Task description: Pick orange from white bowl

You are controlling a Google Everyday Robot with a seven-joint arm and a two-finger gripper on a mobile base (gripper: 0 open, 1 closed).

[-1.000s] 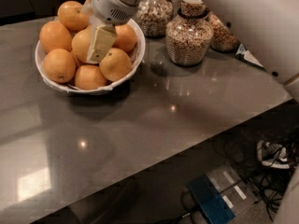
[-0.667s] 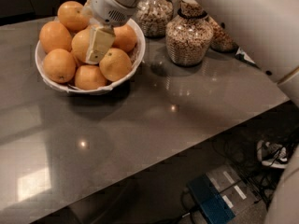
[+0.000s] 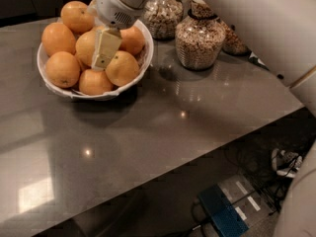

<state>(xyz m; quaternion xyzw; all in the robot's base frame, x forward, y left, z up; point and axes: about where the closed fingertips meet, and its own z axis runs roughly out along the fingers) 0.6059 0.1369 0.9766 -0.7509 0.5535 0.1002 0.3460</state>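
The white bowl [image 3: 129,85] stands at the back left of the grey table and holds several oranges. My gripper [image 3: 104,49] reaches down from above into the middle of the pile. Its pale part lies against one orange [image 3: 85,44], with another orange [image 3: 122,68] just to its right. More oranges lie at the left [image 3: 58,37], front left [image 3: 62,69] and front [image 3: 95,82]. My white arm [image 3: 256,19] crosses the top right of the view.
Three clear glass jars of cereal stand right of the bowl: one [image 3: 199,38] close by, one [image 3: 163,16] behind, one [image 3: 232,41] partly hidden by my arm. The table's front edge [image 3: 207,152] runs diagonally; below it a blue box [image 3: 222,214] and cables lie on the floor.
Almost nothing: my gripper stays down among the oranges in the bowl, shifted only slightly. The oranges and the bowl have not moved.
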